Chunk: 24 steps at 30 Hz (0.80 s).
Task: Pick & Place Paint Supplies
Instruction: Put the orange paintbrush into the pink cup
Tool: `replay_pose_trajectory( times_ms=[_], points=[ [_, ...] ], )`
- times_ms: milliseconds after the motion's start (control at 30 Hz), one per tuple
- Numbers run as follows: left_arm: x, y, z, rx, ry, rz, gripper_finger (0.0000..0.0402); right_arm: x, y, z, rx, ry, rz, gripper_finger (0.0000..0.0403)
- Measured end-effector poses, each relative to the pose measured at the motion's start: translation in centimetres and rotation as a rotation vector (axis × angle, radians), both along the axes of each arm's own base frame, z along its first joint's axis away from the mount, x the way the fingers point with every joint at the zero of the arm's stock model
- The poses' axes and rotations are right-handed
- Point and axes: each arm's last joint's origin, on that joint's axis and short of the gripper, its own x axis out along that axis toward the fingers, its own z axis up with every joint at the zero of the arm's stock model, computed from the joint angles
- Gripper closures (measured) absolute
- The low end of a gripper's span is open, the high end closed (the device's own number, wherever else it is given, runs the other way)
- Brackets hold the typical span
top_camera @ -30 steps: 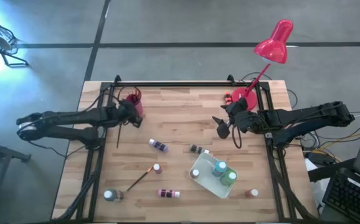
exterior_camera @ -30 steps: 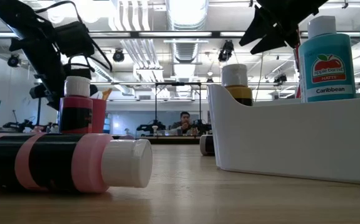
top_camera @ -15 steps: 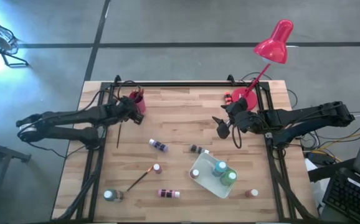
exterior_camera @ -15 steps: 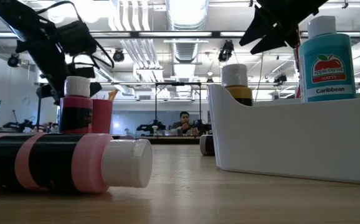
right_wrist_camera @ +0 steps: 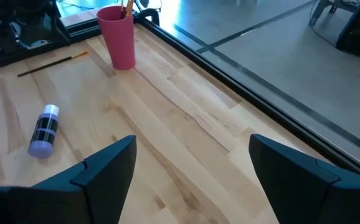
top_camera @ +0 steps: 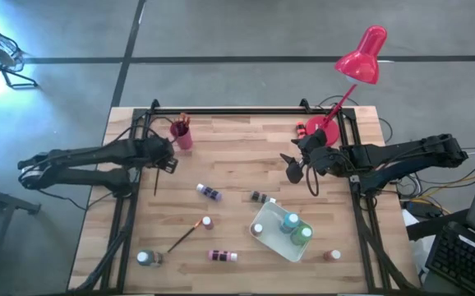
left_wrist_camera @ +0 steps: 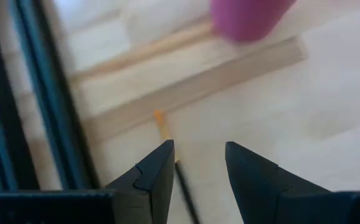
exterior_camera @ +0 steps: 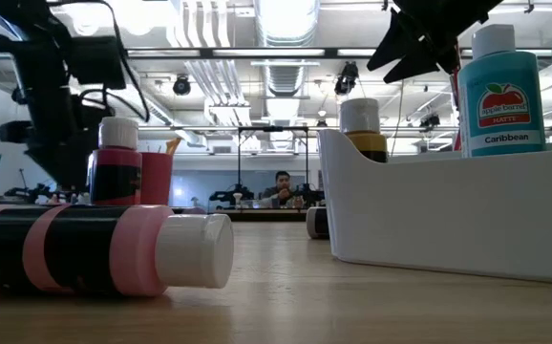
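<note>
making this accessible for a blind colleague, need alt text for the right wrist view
The right gripper hangs with its fingers wide open over a bare stretch of the wooden table. Beyond it a pink cup stands upright with brushes in it, a thin paintbrush lies flat nearby, and a purple paint bottle lies on its side.

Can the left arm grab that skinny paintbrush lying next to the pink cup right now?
Probably yes. The left end effector is open and hangs right over the thin paintbrush, which lies flat on bare wood of the table. The pink cup stands apart from it, and nothing blocks the way down.
</note>
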Motion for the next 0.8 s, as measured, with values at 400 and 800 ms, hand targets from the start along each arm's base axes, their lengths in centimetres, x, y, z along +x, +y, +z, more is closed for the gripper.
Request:
replay_pose_trajectory(
  times_ms=[400, 800],
  points=[
    [-0.2, 0.2, -1.5, 0.015, 0.033, 0.070, 0.0252, 0.0, -0.2, 0.0, 0.011, -0.010, -0.017, 0.0072],
    [1.1, 1.1, -3.3, 0.005, 0.084, 0.107, 0.0252, 0.0, -0.2, 0.0, 0.012, -0.011, -0.016, 0.0099]
  ],
)
